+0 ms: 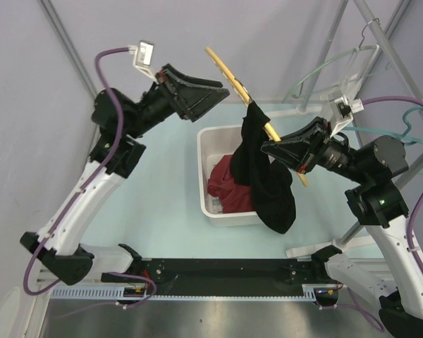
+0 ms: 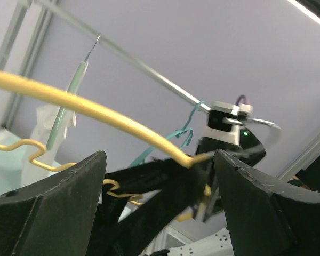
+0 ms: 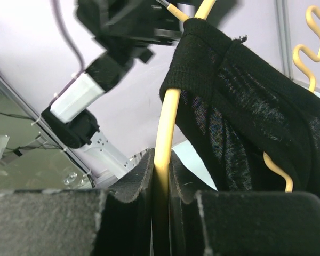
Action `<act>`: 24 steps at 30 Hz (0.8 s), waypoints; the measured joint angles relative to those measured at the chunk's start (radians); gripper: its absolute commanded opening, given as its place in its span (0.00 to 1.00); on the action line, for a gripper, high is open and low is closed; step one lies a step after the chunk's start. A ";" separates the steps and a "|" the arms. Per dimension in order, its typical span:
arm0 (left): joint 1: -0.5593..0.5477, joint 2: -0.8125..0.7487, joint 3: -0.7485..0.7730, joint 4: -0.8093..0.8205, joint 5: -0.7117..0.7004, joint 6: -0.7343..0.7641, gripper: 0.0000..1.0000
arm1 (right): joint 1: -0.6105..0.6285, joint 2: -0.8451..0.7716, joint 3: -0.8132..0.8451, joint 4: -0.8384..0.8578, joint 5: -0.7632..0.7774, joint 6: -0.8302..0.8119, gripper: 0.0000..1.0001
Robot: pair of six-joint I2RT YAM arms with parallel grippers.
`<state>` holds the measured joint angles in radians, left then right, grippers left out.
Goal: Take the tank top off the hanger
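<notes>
The right hand (image 1: 269, 149), right of centre, is clamping tight on the lower part of the yellow hanger (image 1: 225, 70), probably bracing it so the garment can be drawn off. The black tank top (image 1: 268, 190) is hanging draped over that hanger just beside the grip, drooping across the white bin (image 1: 218, 132) on the bench (image 1: 162, 183). At upper centre, the left hand (image 1: 213, 101) is hovering by the hanger's bare upper end, fingers spread wide and gripping nothing.

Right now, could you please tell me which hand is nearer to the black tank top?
Right. The right hand is shut on the yellow hanger right against the tank top; the left hand is open by the hanger's bare end, clear of the fabric.
</notes>
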<state>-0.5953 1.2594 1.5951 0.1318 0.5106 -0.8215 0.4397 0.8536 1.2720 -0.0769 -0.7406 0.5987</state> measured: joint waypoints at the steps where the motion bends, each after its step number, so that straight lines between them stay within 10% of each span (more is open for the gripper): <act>1: 0.000 0.025 -0.008 0.022 0.000 -0.033 0.84 | 0.006 -0.001 -0.005 0.002 -0.001 -0.009 0.00; 8: 0.000 0.087 -0.069 0.045 -0.023 -0.151 0.77 | 0.051 -0.004 -0.072 0.006 0.000 -0.052 0.00; 19: -0.018 0.132 -0.012 0.086 0.024 -0.331 0.00 | 0.158 0.002 -0.097 -0.108 0.061 -0.268 0.01; 24: -0.017 0.201 0.089 0.045 0.076 -0.352 0.00 | 0.167 0.037 -0.071 -0.171 0.131 -0.381 0.39</act>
<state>-0.6125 1.4609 1.6844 0.1772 0.5869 -1.1740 0.6067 0.8909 1.2007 -0.2481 -0.6094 0.2176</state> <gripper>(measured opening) 0.100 0.198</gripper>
